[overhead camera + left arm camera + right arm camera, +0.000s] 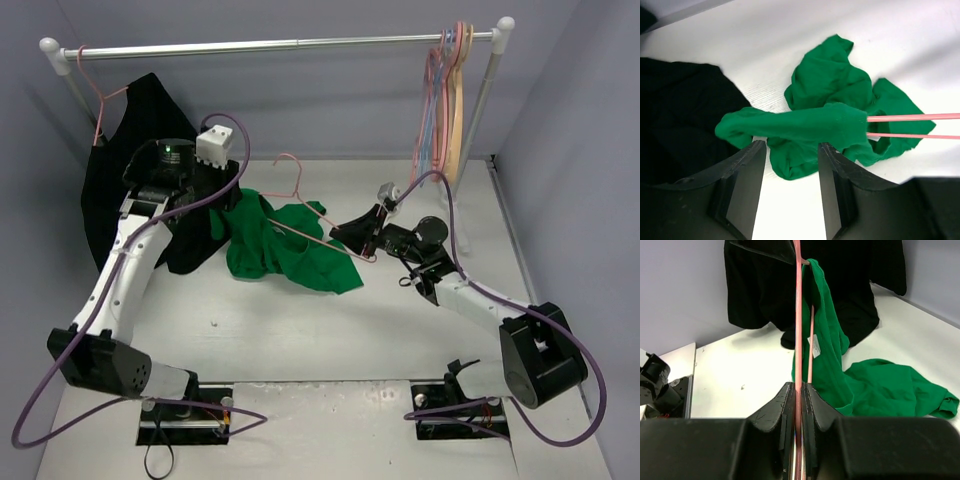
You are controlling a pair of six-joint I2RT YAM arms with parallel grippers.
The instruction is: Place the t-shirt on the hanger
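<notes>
The green t-shirt (290,255) lies crumpled on the table, with one part draped over the far end of the pink hanger (300,215). My right gripper (798,387) is shut on the hanger's bar (798,315), holding it out over the table. The shirt's white label (813,346) shows beside the bar. My left gripper (790,152) is open just above the draped cloth (805,125). A fold of the shirt lies just beyond its fingertips, and they do not pinch it. The hanger's two thin bars (915,118) come out of the cloth to the right.
A black garment (130,180) hangs on a pink hanger from the left of the rail (280,45) and spreads down to the table beside the left arm. Several hangers (445,100) hang at the rail's right end.
</notes>
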